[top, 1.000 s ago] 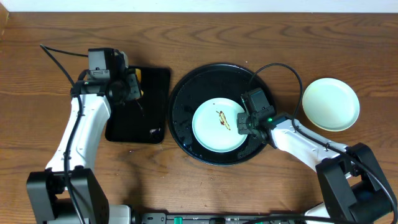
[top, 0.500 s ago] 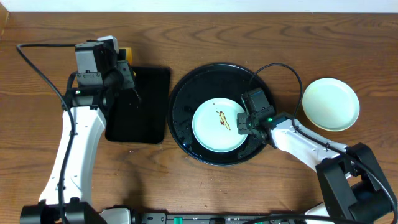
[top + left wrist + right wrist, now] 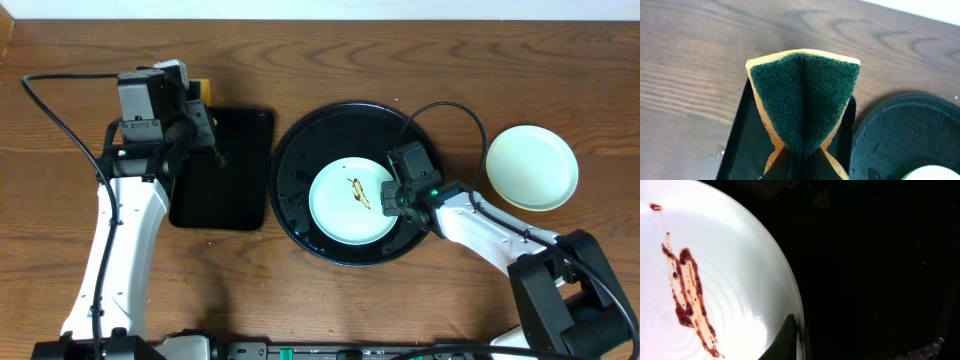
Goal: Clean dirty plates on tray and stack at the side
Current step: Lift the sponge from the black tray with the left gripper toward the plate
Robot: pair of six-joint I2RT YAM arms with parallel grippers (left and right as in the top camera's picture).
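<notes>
A pale blue-green plate (image 3: 345,205) with a brown smear (image 3: 358,190) lies in the round black tray (image 3: 300,160). My right gripper (image 3: 390,200) is shut on the plate's right rim. In the right wrist view one finger (image 3: 794,339) lies over the rim of the plate (image 3: 740,255), beside the smear (image 3: 687,295). My left gripper (image 3: 200,108) is shut on a yellow and green sponge (image 3: 805,100), held above the far edge of the rectangular tray. A clean pale plate (image 3: 531,167) sits on the table at the right; I cannot tell whether another lies under it.
A rectangular black tray (image 3: 235,190) with water drops lies left of the round tray; it also shows in the left wrist view (image 3: 737,150), beside the round tray (image 3: 905,135). Cables run from both arms. The table's far edge meets a white wall.
My left gripper has risen from the rectangular tray with the sponge and shifted left and toward the far edge. The right gripper and the plate have not moved.
</notes>
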